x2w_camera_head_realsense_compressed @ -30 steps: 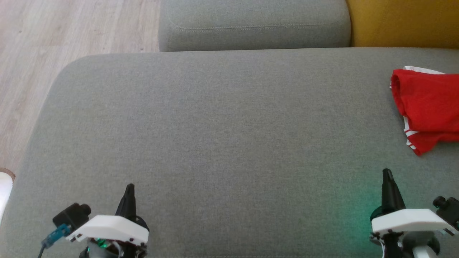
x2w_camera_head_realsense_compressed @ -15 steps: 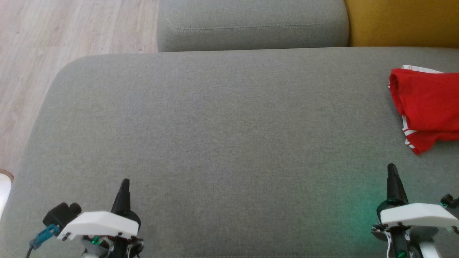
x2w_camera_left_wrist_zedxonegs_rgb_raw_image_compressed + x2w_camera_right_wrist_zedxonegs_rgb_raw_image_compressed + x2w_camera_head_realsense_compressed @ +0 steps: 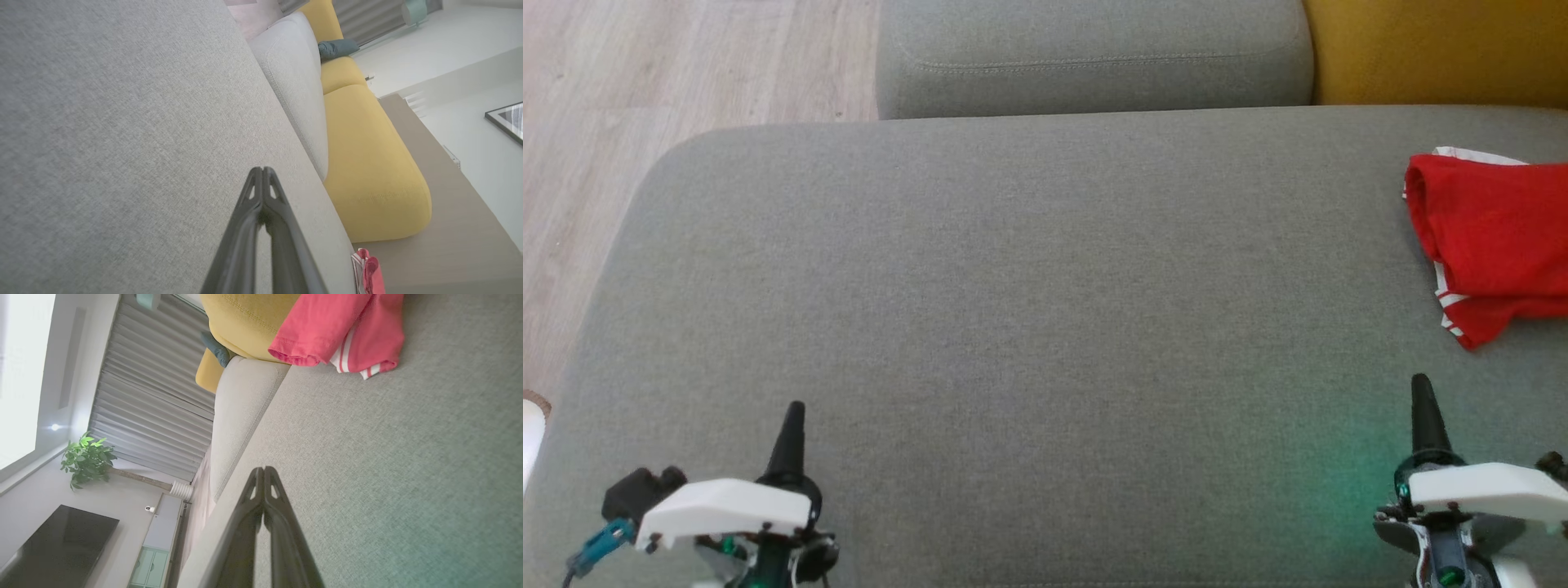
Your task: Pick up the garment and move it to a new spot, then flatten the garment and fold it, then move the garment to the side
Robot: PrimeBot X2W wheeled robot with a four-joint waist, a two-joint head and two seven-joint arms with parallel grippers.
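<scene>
Red with white stripes, one garment (image 3: pixel 1490 237) lies at the right edge of the grey sofa seat (image 3: pixel 1013 310), well apart from both claws. Two claws, the left gripper (image 3: pixel 795 408) and the right gripper (image 3: pixel 1420 382), hang over the seat's near edge, each clenched on nothing.

The sofa seat (image 3: pixel 1045 286) is matt, coarse-woven grey cloth; the red garment (image 3: pixel 1494 229) is smoother, soft cloth. The floor (image 3: pixel 645 73) looks like pale matt wood planks.

red white-striped garment (image 3: pixel 1494 237), grey sofa (image 3: pixel 1029 327)
</scene>
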